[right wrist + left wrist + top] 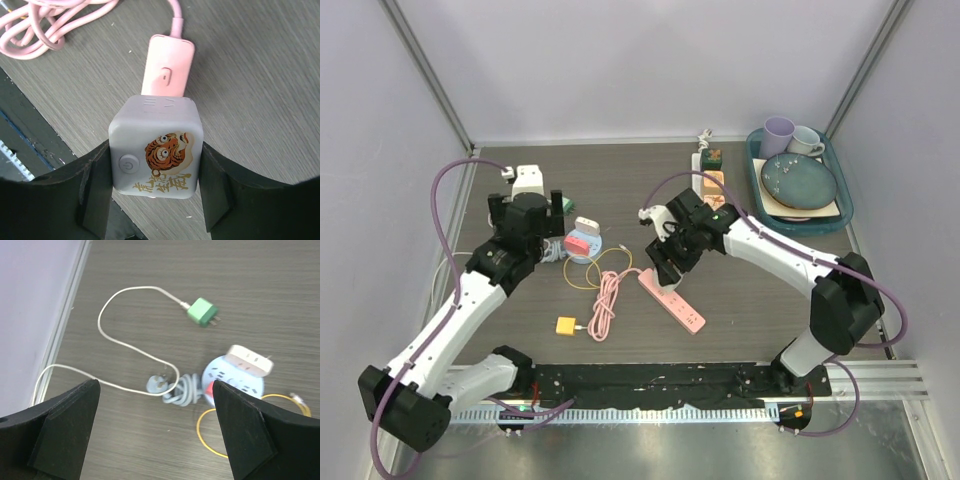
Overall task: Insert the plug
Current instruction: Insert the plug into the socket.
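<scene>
Dark wood table (520, 170): cube plug (152, 127) held over the pink strip (675, 303).
Top view: strip near the centre, running toward 4 o'clock. Left wrist: left gripper (155, 390) gapes wide, holding nothing; green plug (202, 312) at 12 o'clock. Right wrist: right gripper (155, 147) clamps the cube plug, strip showing at 12 o'clock.

You have the pale rounded plastic cube plug (156, 150), with a tiger picture, gold characters and a round power button on its face, clamped between the fingers of the right claw (156, 172). It sits over one end of the pink plastic power strip (167, 70), which lies flat and slantwise on the worktop (250, 75), its pink cord (45, 25) coiled beside it. Whether plug and strip touch, you cannot tell.
</scene>
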`<control>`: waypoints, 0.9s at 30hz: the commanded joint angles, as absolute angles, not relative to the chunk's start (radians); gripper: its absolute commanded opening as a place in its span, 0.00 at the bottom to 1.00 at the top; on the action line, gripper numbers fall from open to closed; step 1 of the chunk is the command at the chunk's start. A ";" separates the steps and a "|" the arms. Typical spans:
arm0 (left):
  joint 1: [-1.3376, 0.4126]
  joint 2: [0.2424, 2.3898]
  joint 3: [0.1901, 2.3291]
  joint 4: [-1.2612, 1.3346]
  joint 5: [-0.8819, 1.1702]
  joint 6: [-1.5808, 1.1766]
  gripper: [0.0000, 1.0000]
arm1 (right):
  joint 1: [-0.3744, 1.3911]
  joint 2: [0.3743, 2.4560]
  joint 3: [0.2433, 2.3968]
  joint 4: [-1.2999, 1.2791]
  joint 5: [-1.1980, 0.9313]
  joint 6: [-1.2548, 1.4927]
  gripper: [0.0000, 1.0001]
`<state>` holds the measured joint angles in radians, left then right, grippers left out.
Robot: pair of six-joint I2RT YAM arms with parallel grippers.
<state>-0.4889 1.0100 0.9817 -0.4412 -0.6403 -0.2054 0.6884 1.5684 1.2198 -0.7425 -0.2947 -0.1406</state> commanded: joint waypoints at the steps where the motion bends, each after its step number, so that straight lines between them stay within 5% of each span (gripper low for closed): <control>1: -0.434 1.002 0.959 -0.416 -0.641 -0.227 1.00 | 0.727 1.578 1.259 -0.729 -0.321 -0.169 0.01; 27: -0.433 0.957 0.917 -0.367 -0.673 -0.166 1.00 | 0.744 1.603 1.175 -0.638 -0.259 -0.147 0.01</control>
